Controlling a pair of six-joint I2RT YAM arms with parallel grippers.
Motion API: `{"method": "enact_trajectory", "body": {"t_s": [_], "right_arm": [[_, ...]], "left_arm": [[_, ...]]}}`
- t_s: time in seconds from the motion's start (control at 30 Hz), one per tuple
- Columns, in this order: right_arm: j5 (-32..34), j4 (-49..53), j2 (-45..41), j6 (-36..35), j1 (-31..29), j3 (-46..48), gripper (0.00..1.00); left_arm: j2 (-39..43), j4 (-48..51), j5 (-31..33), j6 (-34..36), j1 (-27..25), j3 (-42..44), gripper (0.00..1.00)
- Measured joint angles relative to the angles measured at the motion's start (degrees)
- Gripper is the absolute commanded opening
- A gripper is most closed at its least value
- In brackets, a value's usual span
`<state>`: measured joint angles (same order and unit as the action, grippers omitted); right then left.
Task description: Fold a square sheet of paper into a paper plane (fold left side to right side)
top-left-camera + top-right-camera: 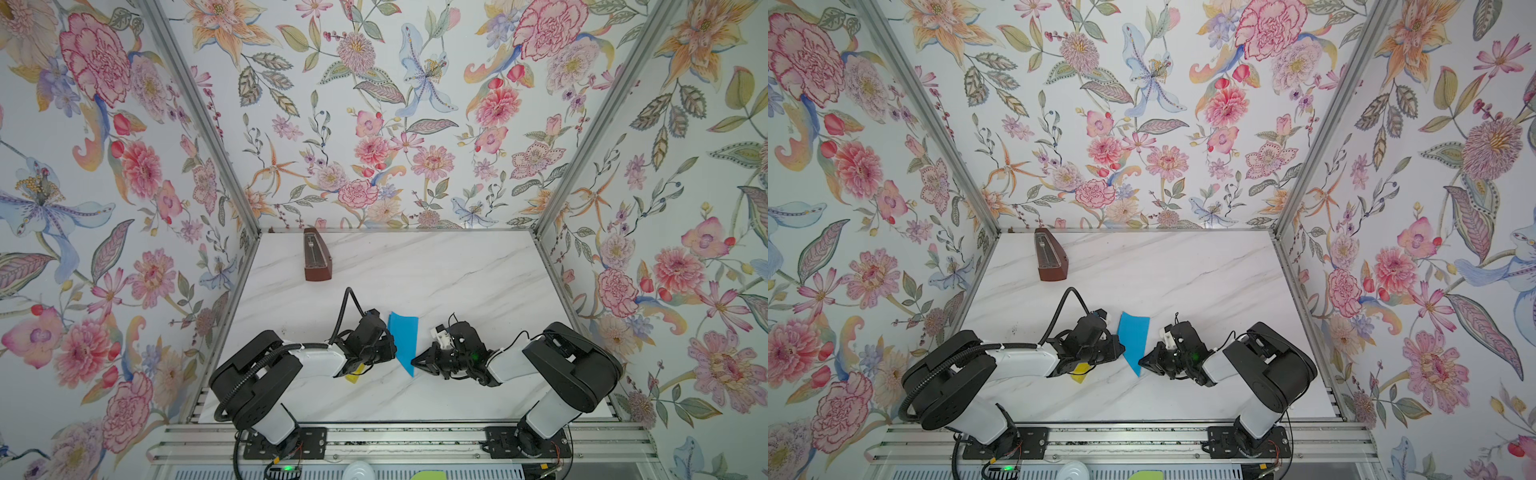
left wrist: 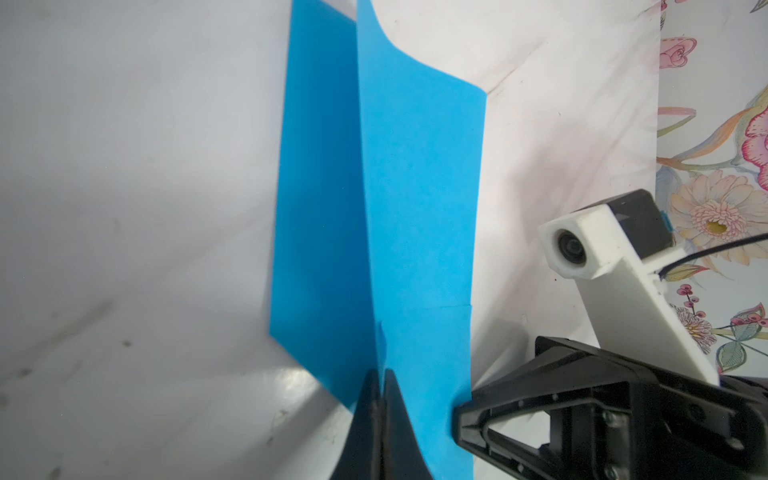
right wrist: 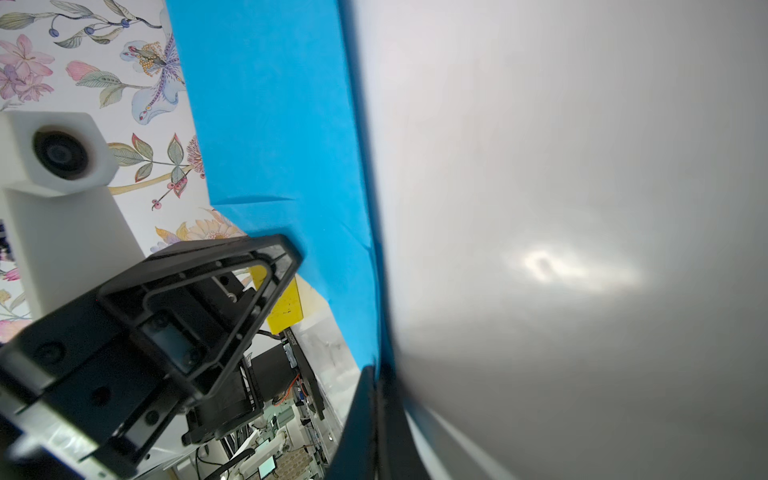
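While the creased blue sheet of paper (image 1: 404,338) sits between them on the desk (image 1: 457,282), the left gripper (image 2: 380,374) and the right gripper (image 3: 376,370) each pinch it tight.

Left tool (image 2: 380,374) and right tool (image 3: 376,370) pinched closed (arms angled inward).

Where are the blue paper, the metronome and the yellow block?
folded blue paper (image 1: 404,338), in a top view, its middle
wooden metronome (image 1: 316,257), in a top view, front face
yellow block (image 1: 1079,372), in a top view, exposed corner
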<state>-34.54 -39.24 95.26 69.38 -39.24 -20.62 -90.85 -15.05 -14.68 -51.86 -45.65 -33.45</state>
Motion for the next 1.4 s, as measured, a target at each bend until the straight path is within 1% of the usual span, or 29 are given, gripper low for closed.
{"method": "enact_trajectory", "body": {"t_s": [0.27,0.6,0.77,1.07,1.4], "right_arm": [[-0.2,1.9,0.1,-1.7,0.0,-1.1,0.00],[-0.3,4.9,0.1,-4.2,0.0,-2.7,0.00],[-0.4,6.6,0.1,-5.4,0.0,-3.6,0.00],[-0.4,10.2,0.1,-8.1,-0.1,-5.4,0.00],[-0.5,13.0,0.1,-11.2,-0.1,-6.7,0.00]], "left_arm": [[0.0,6.1,0.2,1.7,-0.1,-3.8,0.00],[0.0,14.2,1.8,4.7,-2.1,-10.1,0.00],[-1.3,17.8,2.5,6.3,-3.2,-13.7,0.00],[-4.3,21.7,3.2,8.6,-4.4,-18.1,0.00],[-6.6,23.0,3.2,9.6,-4.6,-20.5,0.00]]}}
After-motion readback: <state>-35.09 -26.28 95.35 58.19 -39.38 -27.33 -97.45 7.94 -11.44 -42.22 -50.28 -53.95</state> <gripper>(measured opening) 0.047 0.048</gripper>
